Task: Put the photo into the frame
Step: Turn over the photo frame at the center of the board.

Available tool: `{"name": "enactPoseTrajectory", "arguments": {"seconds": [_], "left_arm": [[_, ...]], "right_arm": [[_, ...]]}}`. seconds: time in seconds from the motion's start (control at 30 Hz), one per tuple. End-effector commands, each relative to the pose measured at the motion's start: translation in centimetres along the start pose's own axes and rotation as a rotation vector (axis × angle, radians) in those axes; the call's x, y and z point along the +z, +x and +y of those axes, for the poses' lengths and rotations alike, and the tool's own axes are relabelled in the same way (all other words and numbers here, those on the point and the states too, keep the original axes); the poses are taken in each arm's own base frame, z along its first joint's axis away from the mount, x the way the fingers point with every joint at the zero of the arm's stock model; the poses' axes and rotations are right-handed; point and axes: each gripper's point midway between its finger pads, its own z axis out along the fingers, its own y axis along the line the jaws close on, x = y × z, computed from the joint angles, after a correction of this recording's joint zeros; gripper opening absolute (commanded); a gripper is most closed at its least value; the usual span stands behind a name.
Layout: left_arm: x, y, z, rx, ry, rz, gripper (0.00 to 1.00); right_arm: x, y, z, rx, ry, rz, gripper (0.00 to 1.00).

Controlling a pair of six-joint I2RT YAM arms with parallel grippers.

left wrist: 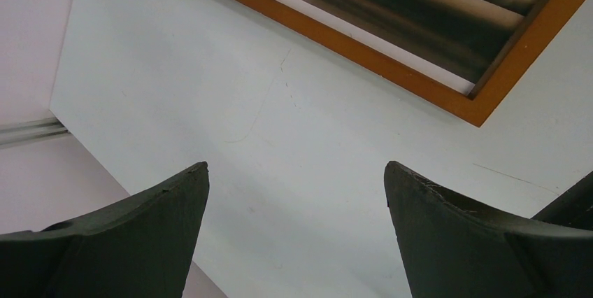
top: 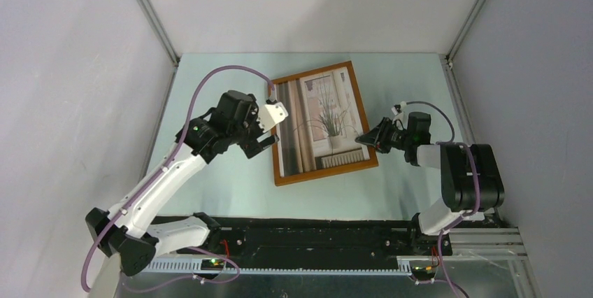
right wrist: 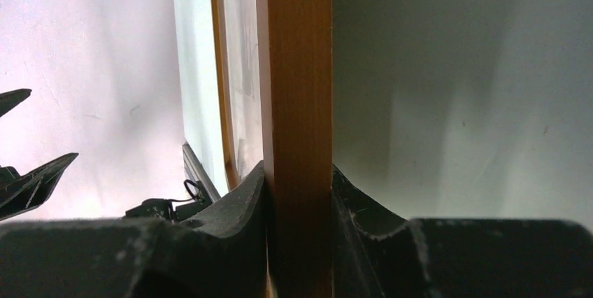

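Note:
The thin light-brown wooden frame lies tilted on the table's middle, with the photo of a potted grassy plant lying inside it, face up. My right gripper is opening around the frame's right side bar, which runs up between its fingers in the right wrist view. My left gripper is open and empty just left of the frame's left bar. In the left wrist view its fingers stand wide apart over bare table, with the frame's corner ahead of them.
The pale green table is walled by white panels at left, back and right. A black rail with the arm bases runs along the near edge. My right arm's body stands right of the frame.

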Motion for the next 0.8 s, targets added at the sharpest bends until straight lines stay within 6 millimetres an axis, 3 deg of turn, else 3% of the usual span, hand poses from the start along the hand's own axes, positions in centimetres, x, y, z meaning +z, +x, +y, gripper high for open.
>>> {"name": "enactPoseTrajectory", "arguments": {"seconds": [0.0,0.23,0.77], "left_arm": [[0.4,-0.5,0.6,-0.022,-0.023,-0.015,1.0],[1.0,-0.2,0.5,-0.014,-0.015,0.002,1.0],[2.3,-0.3,0.7,-0.044,-0.01,0.032,1.0]], "right_arm": [[0.4,-0.7,-1.8,-0.066,0.019,-0.028,0.28],[0.4,-0.5,-4.5,0.015,0.043,-0.012,0.47],[0.0,-0.6,-5.0,0.044,0.065,-0.014,0.65]]}}
